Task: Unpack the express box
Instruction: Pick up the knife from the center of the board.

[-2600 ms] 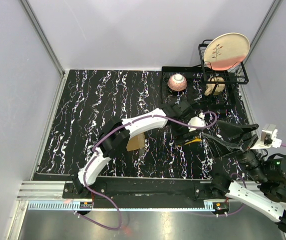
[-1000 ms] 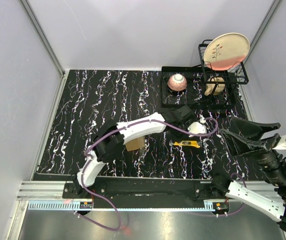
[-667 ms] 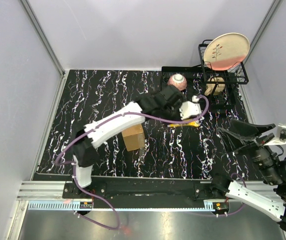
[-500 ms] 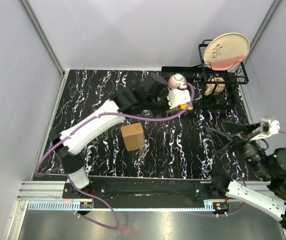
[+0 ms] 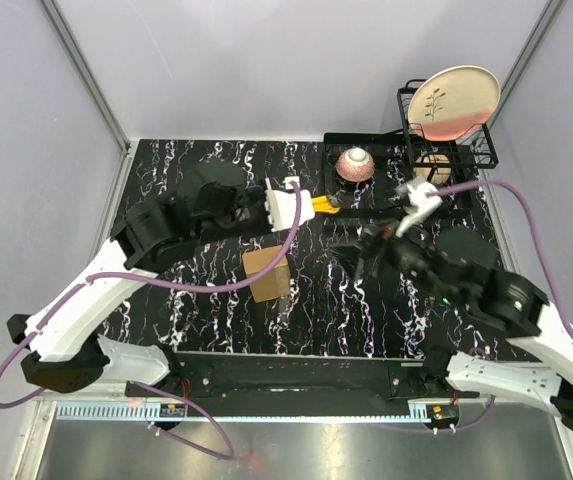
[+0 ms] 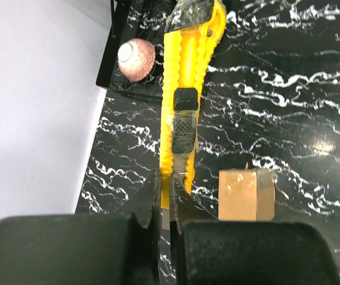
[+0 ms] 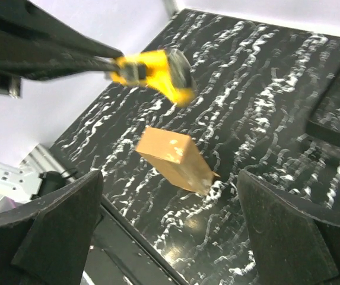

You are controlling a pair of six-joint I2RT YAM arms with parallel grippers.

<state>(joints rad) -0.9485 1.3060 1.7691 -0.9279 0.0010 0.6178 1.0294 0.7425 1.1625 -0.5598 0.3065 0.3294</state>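
Observation:
The express box (image 5: 266, 273), plain brown cardboard with its lid down, lies on the black marbled table (image 5: 166, 200) near the middle. My left gripper (image 5: 288, 207) hangs above and behind the box, shut on the handle of a yellow utility knife (image 5: 322, 205) that points right. In the left wrist view the knife (image 6: 184, 89) runs forward from the gripper (image 6: 168, 184), with the box (image 6: 247, 194) below on the right. My right gripper (image 5: 358, 258) stands open to the right of the box. In its wrist view the box (image 7: 172, 157) lies between the wide fingers (image 7: 57, 231), apart from them, under the knife (image 7: 152, 71).
A black dish rack (image 5: 446, 150) at the back right holds a pink plate (image 5: 454, 100). A pink bowl (image 5: 355, 164) sits on the rack's tray, and it shows in the left wrist view too (image 6: 137, 59). Grey walls close the left, back and right sides.
My left arm lifted the knife off the table and swung it up and to the left. My right arm came in from the right toward the box and its jaws spread wider.

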